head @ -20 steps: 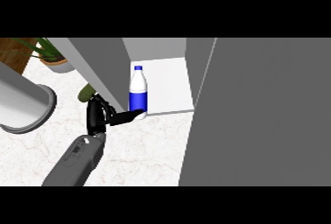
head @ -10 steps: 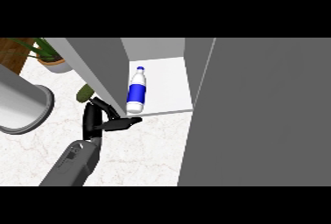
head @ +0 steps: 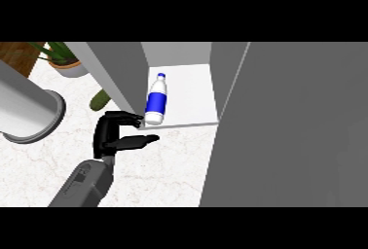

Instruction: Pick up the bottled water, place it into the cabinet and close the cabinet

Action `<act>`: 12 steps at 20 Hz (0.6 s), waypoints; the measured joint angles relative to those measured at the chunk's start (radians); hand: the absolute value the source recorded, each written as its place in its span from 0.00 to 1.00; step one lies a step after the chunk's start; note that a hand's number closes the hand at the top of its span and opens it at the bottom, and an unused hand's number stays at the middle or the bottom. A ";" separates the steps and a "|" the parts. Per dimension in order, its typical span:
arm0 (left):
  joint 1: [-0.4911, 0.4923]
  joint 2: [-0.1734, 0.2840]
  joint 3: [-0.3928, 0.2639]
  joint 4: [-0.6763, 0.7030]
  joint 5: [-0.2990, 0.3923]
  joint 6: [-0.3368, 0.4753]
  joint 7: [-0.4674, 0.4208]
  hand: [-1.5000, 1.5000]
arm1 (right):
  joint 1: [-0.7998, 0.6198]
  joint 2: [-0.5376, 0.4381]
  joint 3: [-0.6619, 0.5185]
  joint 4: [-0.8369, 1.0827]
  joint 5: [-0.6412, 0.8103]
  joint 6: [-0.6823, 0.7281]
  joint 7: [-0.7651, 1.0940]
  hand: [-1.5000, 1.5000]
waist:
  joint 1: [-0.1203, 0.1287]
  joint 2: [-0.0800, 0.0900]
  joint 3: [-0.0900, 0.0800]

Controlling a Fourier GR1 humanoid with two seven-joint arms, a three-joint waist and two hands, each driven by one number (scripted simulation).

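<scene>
Bottle (head: 157,100) inside the cabinet (head: 179,58), on its white shelf (head: 191,97), leaning with the cap toward the far side and the base near the shelf's front edge. Blue cap, blue label round the middle, clear white base. Set close against the cabinet's left wall (head: 115,68), well apart from the right side.

Cabinet open, its grey door (head: 295,126) swung out and filling the right of the view.

Only one hand (head: 119,131) in sight, coming in from the lower edge on a grey forearm; which of the two cannot be told for sure, though placed at the left. Black, just left of and nearer than the bottle's base. Upper fingers bent toward the shelf's front corner, tips just beside the base; whether touching cannot be told. Thumb stretched out rightward below, over the marbled tabletop (head: 165,165). Released, nothing held between fingers and thumb.

Left of the cabinet: a big grey cylinder (head: 28,114) standing upright on the tabletop, a potted plant (head: 64,61) at the far left, and a small green object (head: 100,99) partly hidden by the cabinet wall.
</scene>
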State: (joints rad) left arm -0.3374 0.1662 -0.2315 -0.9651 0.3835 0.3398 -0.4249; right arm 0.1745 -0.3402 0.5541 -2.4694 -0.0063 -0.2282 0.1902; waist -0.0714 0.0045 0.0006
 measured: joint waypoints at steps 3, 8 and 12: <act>0.000 -0.018 -0.007 -0.026 0.024 -0.042 0.005 1.00 | 0.008 -0.007 -0.004 0.000 0.001 0.003 -0.002 0.00 | 0.011 -0.001 -0.001; -0.012 -0.046 -0.023 -0.067 0.052 -0.081 0.039 1.00 | 0.010 -0.023 -0.009 -0.004 0.010 0.004 0.002 0.00 | 0.037 -0.003 -0.004; -0.019 -0.067 -0.069 -0.180 0.060 -0.134 0.058 1.00 | -0.003 -0.074 -0.001 -0.008 0.024 0.030 0.034 1.00 | 0.057 -0.009 -0.004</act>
State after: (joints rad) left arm -0.3568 0.0993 -0.3001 -1.1446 0.4435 0.2062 -0.3673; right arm 0.1718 -0.4140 0.5529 -2.4773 0.0180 -0.1978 0.2243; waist -0.0147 -0.0048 -0.0029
